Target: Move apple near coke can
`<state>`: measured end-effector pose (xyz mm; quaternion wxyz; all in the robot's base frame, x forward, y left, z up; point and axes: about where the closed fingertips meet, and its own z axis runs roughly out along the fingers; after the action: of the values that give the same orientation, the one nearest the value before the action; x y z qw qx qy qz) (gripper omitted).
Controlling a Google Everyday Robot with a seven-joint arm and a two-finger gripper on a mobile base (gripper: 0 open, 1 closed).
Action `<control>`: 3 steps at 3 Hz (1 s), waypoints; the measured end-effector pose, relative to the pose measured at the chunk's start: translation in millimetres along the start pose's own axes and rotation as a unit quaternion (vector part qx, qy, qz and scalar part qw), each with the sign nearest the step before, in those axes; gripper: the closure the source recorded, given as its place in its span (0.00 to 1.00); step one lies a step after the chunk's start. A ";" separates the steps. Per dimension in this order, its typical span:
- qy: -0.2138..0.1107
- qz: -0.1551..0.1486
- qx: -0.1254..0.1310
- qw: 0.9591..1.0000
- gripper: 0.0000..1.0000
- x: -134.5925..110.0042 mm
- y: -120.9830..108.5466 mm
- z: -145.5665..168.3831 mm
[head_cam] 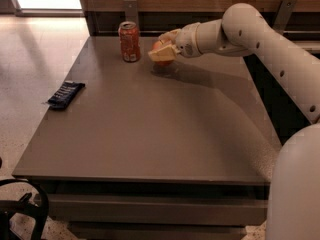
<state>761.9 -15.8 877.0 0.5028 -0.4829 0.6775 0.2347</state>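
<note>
The coke can (129,42) stands upright near the far left of the grey table (150,129). The red-orange apple (159,46) is held in my gripper (164,47), just right of the can and low over the table top, a short gap from the can. The cream-coloured fingers (162,54) wrap around the apple and hide most of it. My white arm reaches in from the right across the far part of the table.
A flat dark blue packet (65,94) lies near the table's left edge. A dark wooden wall with metal brackets (131,10) runs behind the table. A black wheel-like part (22,211) shows at the bottom left by the table's front corner.
</note>
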 end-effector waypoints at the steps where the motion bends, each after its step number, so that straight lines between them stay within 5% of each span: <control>1: 0.000 0.000 -0.003 1.000 0.76 -0.1 2.2 3.8; 3: 0.000 0.000 -0.008 1.000 0.30 -0.3 5.3 9.2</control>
<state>761.4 -6.0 872.8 0.4992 -0.4867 0.6754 0.2403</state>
